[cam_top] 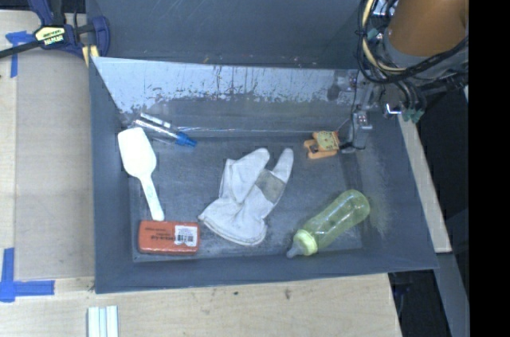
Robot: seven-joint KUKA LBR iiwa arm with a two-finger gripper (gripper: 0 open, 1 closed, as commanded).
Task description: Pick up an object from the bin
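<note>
My gripper [358, 119] hangs low at the bin's far right, by the back wall. Just left of its tip lies a small orange and tan block [323, 144] on the bin floor; whether they touch I cannot tell. A clear green baby bottle [331, 221] lies slantwise nearer the front, below the gripper. A white glove [247, 197] is spread out in the middle of the bin.
At the left lie a white spatula [139, 164] and a clear pen with a blue cap [164, 130]. An orange bar with a barcode label [169, 237] sits at the front left. The arm, with its orange cover and cables, stands over the right rim.
</note>
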